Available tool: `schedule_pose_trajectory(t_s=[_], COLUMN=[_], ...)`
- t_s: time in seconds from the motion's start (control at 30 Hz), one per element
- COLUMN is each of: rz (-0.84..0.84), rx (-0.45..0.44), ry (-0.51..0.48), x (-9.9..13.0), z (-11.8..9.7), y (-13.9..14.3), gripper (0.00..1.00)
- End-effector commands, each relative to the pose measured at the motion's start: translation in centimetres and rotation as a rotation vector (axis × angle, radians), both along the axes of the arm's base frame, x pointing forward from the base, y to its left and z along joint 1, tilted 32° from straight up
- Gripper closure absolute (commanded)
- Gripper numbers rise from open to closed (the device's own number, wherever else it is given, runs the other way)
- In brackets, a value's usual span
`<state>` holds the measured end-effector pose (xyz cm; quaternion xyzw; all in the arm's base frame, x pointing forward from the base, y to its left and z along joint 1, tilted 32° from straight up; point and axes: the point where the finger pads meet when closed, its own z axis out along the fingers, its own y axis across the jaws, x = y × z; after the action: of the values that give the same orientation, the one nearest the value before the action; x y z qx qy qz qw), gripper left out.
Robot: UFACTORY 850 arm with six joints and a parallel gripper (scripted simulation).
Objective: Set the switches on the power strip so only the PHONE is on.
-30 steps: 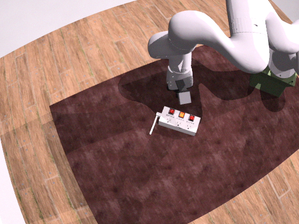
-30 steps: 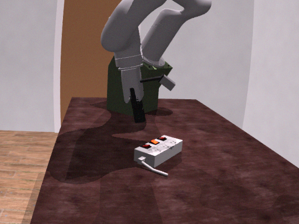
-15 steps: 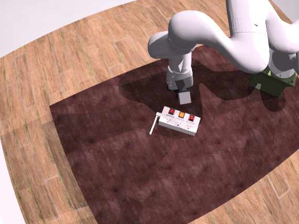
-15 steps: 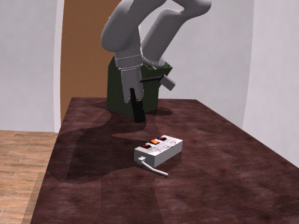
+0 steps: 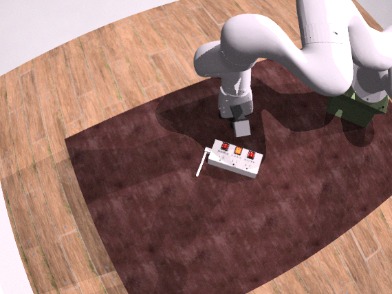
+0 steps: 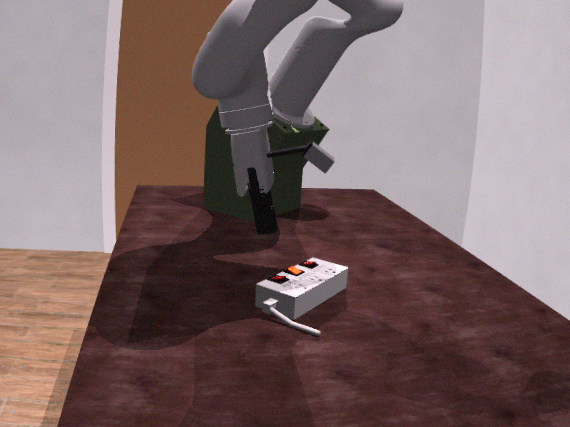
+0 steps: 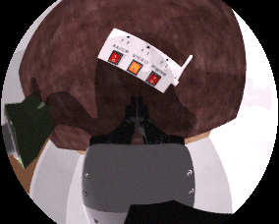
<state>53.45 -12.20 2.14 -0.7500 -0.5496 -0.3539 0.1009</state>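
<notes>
A white power strip [image 5: 235,158] [image 6: 304,283] [image 7: 139,62] lies flat on the dark brown table, the right way up, with a short white cable stub [image 5: 202,164] [image 6: 295,323] at one end. It has three rocker switches in a row. The middle switch [image 5: 237,150] [image 6: 295,270] [image 7: 134,67] glows bright orange; the two outer ones [image 5: 225,146] [image 5: 251,154] are darker red. The labels are small but readable in the wrist view. My gripper [image 6: 266,228] [image 7: 137,103] is shut and empty. It hangs above the table, behind the strip on the arm's side, clear of the switches.
The arm's green base block [image 5: 355,109] [image 6: 220,181] stands at the back of the table. The table's edges [image 6: 85,316] drop to a wooden floor [image 5: 86,66]. A grey wrist camera box [image 5: 241,128] [image 6: 320,157] sticks out beside the gripper.
</notes>
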Motion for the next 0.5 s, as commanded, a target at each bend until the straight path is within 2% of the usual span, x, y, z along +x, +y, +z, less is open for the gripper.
schedule_pose_trajectory(t_s=[0.0, 0.4, 0.43, 0.47], rz=[0.0, 0.0, 0.0, 0.0], rx=[-0.001, -0.001, -0.001, -0.001], ry=[-0.001, -0.001, -0.001, -0.001], x=[0.04, 0.04, 0.04, 0.04], z=[0.05, 0.05, 0.05, 0.05], y=[-0.05, -0.05, -0.05, -0.05], gripper=[1.0, 1.0, 0.0, 0.0])
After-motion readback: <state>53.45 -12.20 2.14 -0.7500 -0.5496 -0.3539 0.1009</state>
